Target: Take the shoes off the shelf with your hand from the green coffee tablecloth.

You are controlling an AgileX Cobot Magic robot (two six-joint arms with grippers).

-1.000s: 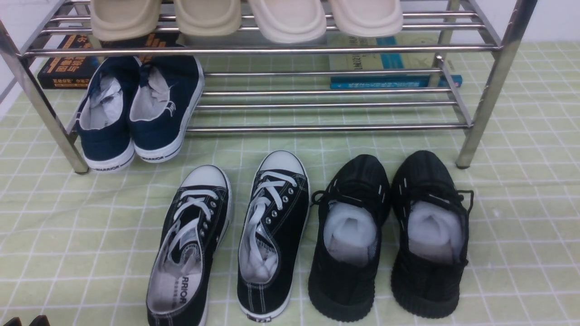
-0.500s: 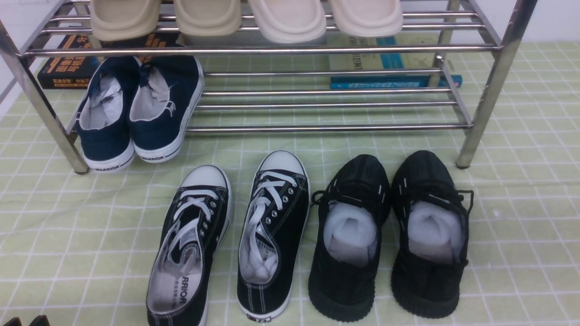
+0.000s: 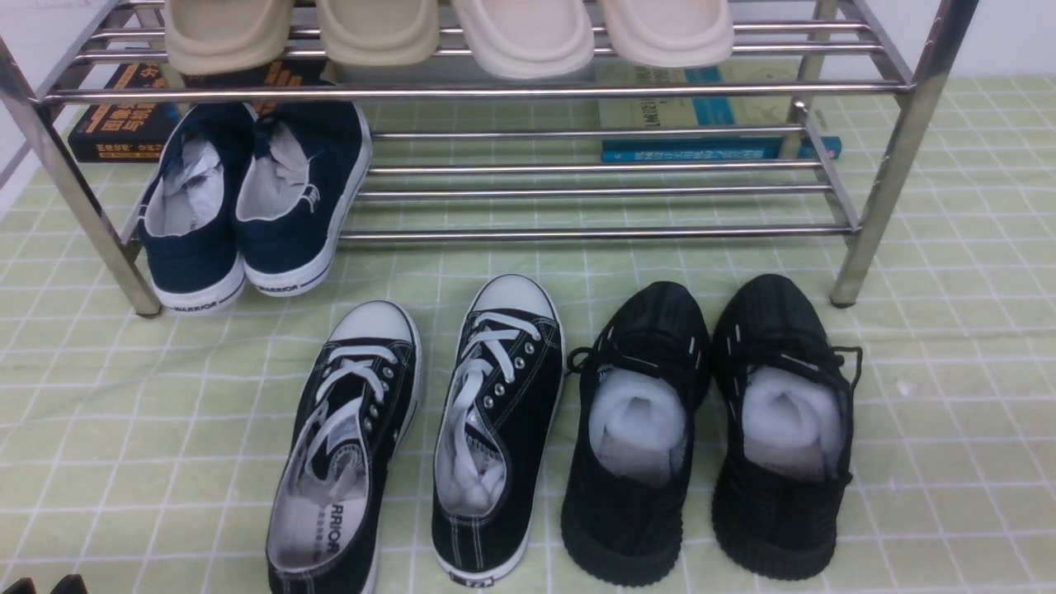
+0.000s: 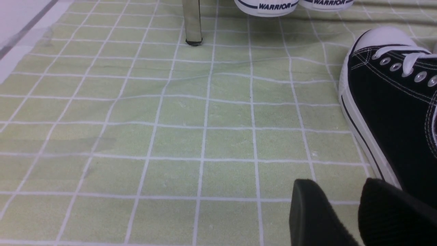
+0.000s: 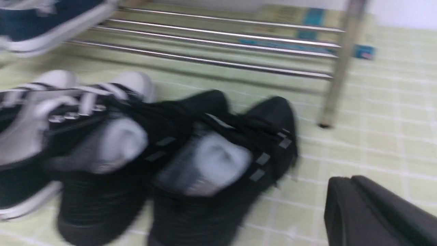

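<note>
The pair of all-black knit sneakers (image 3: pixel 635 495) with white paper stuffing stands on the green checked tablecloth (image 3: pixel 165 412), in front of the right half of the chrome shelf (image 3: pixel 577 233). The pair is off the shelf's rails. The right wrist view shows the pair blurred (image 5: pixel 205 191), with my right gripper (image 5: pixel 344 182) shut, empty and apart from it beside the shelf's leg (image 5: pixel 336 78). My left gripper (image 4: pixel 339 184) is open and empty, low over the cloth next to a black canvas sneaker (image 4: pixel 385 102). Only its fingertips (image 3: pixel 74 583) show at the front view's bottom left corner.
Black canvas sneakers with white toe caps (image 3: pixel 495 412) stand left of the black pair. Navy shoes (image 3: pixel 289 206) sit on the lower tier's left end. Beige slippers (image 3: pixel 520 37) lie on the top tier. Books (image 3: pixel 124 115) (image 3: pixel 709 148) lie behind the shelf.
</note>
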